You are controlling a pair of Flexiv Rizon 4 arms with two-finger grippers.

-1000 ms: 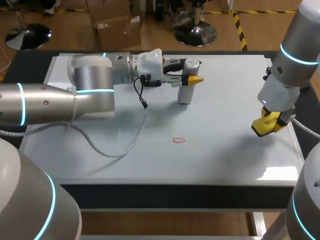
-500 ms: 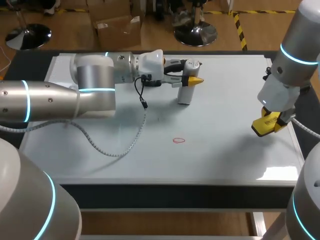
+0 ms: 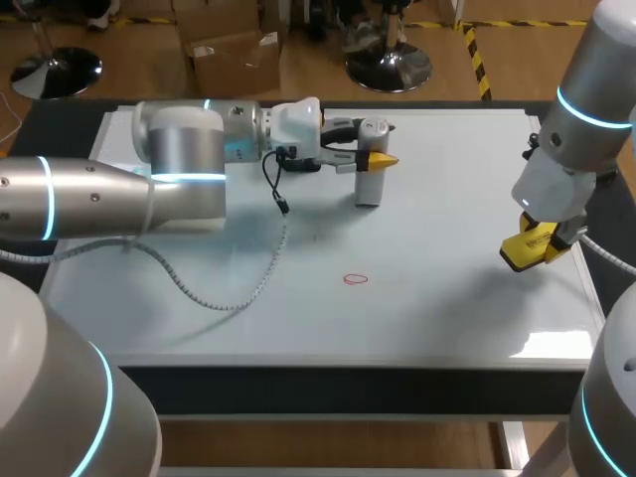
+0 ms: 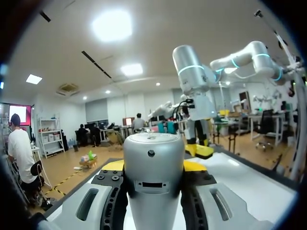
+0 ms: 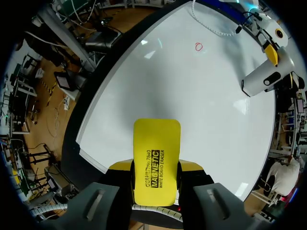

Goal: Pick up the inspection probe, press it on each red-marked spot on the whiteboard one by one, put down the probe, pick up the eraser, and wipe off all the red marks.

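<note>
The inspection probe [image 3: 369, 179], a grey-white cylinder, stands upright on the far middle of the whiteboard [image 3: 447, 308]. My left gripper [image 3: 378, 147] is shut on its upper part from the side. In the left wrist view the probe [image 4: 153, 172] fills the gap between the fingers [image 4: 111, 166]. A small red ring mark [image 3: 355, 280] lies on the board nearer than the probe. My right gripper [image 3: 537, 248] hangs over the board's right edge, shut on the yellow eraser [image 5: 156, 158]. From there the red mark [image 5: 199, 46] and the probe [image 5: 261, 80] show far ahead.
A grey coiled cable [image 3: 238, 288] trails from my left arm across the board's left half. The board's right edge [image 3: 594, 288] runs just under my right gripper.
My left gripper has shifted slightly to the left with the probe, which now stands more upright. The right arm and eraser have not moved.
</note>
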